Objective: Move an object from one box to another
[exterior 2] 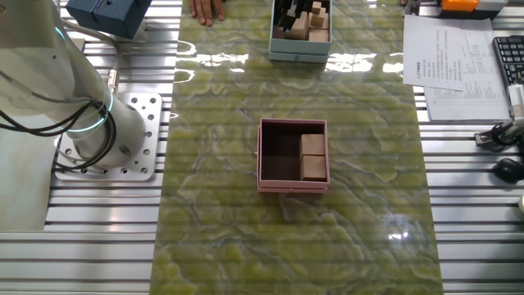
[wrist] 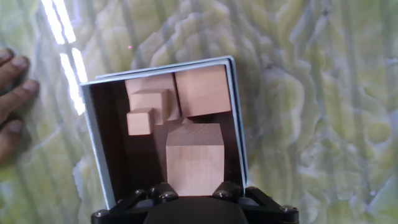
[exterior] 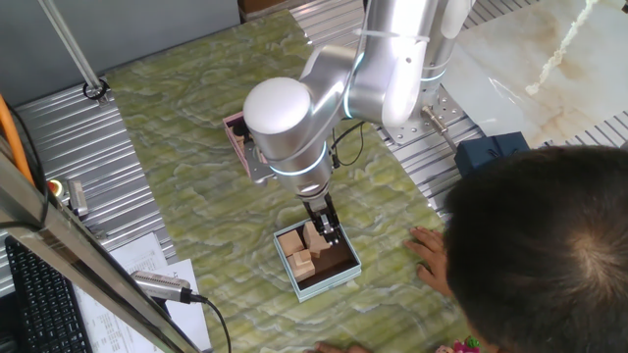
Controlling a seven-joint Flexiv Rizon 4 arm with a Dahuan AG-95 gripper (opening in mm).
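Observation:
My gripper (exterior: pixel 325 232) reaches down into the light blue-green box (exterior: pixel 294 279), which stands on the green marbled mat. In the hand view the gripper (wrist: pixel 194 188) is shut on a pale tan wooden cube (wrist: pixel 194 158), with a finger on each side of it, inside the box (wrist: pixel 238 124). Several other wooden blocks (wrist: pixel 186 93) lie at the box's far end. The pink box (exterior 2: pixel 293 182) stands mid-mat with two wooden cubes (exterior 2: pixel 313 156) along its right side. In one fixed view the arm hides most of the pink box (exterior: pixel 234 129).
A person's hand (exterior: pixel 429 253) rests on the mat beside the blue-green box and shows in the hand view (wrist: pixel 12 93). A navy box (exterior: pixel 491 152) stands on the metal table by the arm's base. Papers and a keyboard (exterior 2: pixel 508 57) lie off the mat.

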